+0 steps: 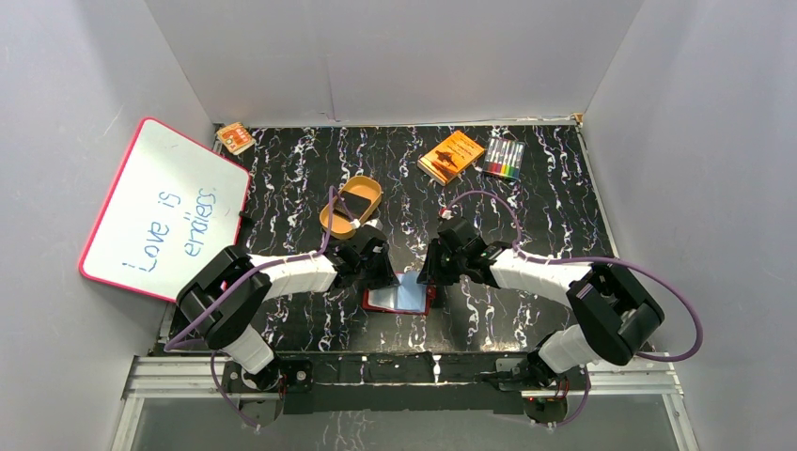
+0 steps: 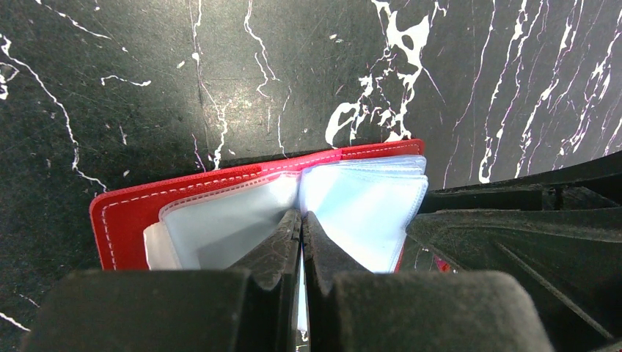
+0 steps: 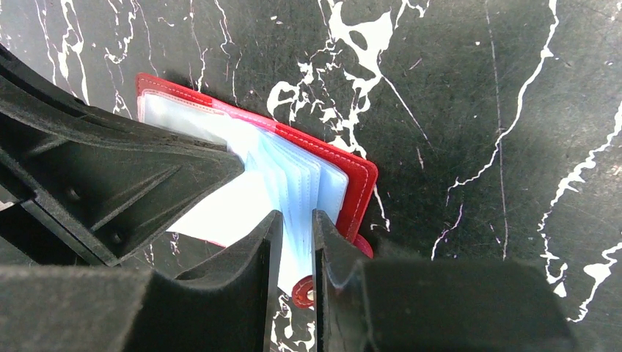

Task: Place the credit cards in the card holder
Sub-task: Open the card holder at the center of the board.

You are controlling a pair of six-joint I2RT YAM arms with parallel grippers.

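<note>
The card holder (image 1: 399, 293), a red wallet with pale blue inner pockets, lies open on the black marbled table between both arms. My left gripper (image 2: 301, 216) is shut at the fold, with a thin pocket leaf (image 2: 220, 227) pinched between its fingers. My right gripper (image 3: 297, 214) comes in from the other side, and its narrow gap is open over the pocket leaves (image 3: 308, 183). The snap tab (image 3: 303, 291) shows below those fingers. One dark credit card (image 1: 358, 201) lies in a tan tray (image 1: 331, 222) behind the left arm. Neither wrist view shows a card.
A whiteboard (image 1: 164, 209) leans at the left wall. An orange box (image 1: 451, 156) and a pack of markers (image 1: 505, 158) lie at the back right, and a small orange object (image 1: 235, 138) at the back left. Grey walls enclose the table.
</note>
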